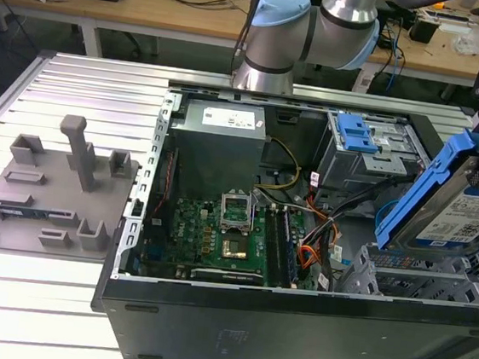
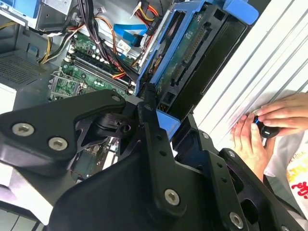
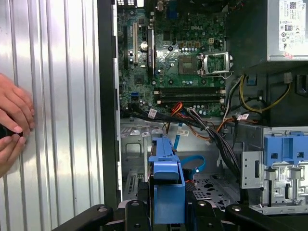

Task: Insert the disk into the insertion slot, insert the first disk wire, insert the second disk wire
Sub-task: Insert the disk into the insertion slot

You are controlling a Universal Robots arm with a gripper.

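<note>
I see the disk (image 1: pixel 467 216), a flat silver drive with a white label in a bright blue carrier; it is up off the case floor and tilted steeply, its upper end leaning toward the exterior view's right; its lower edge is at the mouth of the insertion slot (image 1: pixel 409 275), not yet seated, and I cannot tell whether they touch; the slot is a grey perforated sheet-metal cage in the case's corner nearest the camera, on the exterior view's right; in the second wrist view the disk (image 2: pixel 192 43) shows its green circuit-board underside.

Disk (image 1: pixel 467 216) runs off the exterior view's right edge, hiding part of the insertion slot (image 1: pixel 410 270) behind it; in the first wrist view, a hand (image 3: pixel 12 113) is cut off at the frame.
</note>
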